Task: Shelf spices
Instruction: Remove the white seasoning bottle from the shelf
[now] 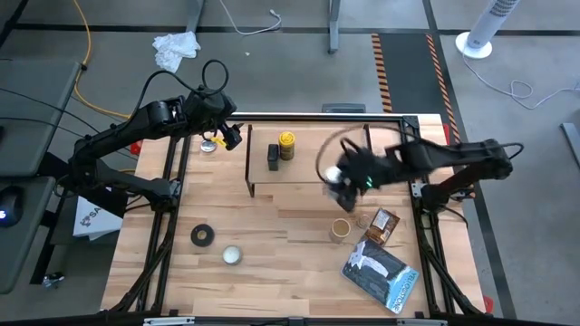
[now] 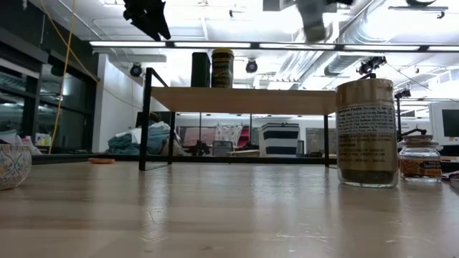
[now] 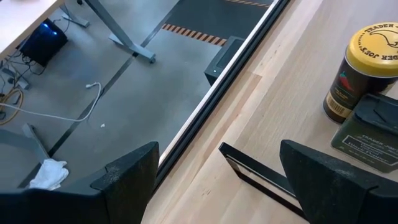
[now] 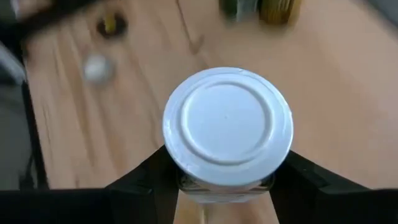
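From above, the shelf (image 1: 299,167) carries two spices: a yellow-lidded jar (image 1: 286,145) and a dark bottle (image 1: 273,158) touching it. The right gripper (image 1: 343,181) hangs over the shelf's right end, closed around a white-capped bottle (image 1: 337,188). Off the shelf's near right corner lie three more: a tan-lidded jar (image 1: 340,229), a tiny brown-topped jar (image 1: 362,220) and a flat brown packet (image 1: 383,226). The left gripper (image 1: 228,134) waits beyond the shelf's left end.

At table level, the two shelved containers stand upright on the plank; the tan-lidded jar (image 2: 366,132) stands beside the shelf's right leg.

The left wrist view shows its fingers (image 3: 127,174) spread apart, near the yellow-lidded jar (image 3: 360,71).

The right wrist view shows the white cap (image 4: 227,124) clamped between both fingers (image 4: 143,180).
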You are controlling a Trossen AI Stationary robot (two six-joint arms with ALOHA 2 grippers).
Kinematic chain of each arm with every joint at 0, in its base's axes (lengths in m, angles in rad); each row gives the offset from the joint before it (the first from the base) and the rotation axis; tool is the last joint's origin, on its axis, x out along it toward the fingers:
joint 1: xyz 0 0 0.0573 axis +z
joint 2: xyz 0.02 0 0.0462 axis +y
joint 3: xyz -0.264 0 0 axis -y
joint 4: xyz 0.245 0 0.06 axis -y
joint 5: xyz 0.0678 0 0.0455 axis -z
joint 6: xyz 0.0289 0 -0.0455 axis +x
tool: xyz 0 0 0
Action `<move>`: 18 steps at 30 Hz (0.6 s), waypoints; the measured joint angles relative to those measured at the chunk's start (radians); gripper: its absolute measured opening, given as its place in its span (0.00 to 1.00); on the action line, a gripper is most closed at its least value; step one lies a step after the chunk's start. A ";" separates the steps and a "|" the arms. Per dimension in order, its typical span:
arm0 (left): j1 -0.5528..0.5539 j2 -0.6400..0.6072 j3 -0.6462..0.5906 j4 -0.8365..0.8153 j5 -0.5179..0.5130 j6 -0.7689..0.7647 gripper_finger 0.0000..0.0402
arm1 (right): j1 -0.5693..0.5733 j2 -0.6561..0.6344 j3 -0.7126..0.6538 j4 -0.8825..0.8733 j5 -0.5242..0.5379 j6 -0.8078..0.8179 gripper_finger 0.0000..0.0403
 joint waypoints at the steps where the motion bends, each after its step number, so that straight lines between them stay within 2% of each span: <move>1: 0.000 0.000 0.000 -0.001 0.000 0.000 0.82 | 0.034 -0.008 -0.006 -0.045 0.012 0.043 0.45; 4: 0.000 0.000 0.000 -0.001 -0.001 0.000 0.82 | 0.138 -0.016 -0.045 -0.134 0.072 0.189 0.45; 8: 0.000 0.000 0.000 0.000 -0.014 0.000 0.82 | 0.230 -0.014 -0.155 -0.107 0.157 0.358 0.45; 18: 0.000 0.000 0.000 0.001 -0.025 0.000 0.82 | 0.249 -0.013 -0.520 0.148 0.303 0.723 0.45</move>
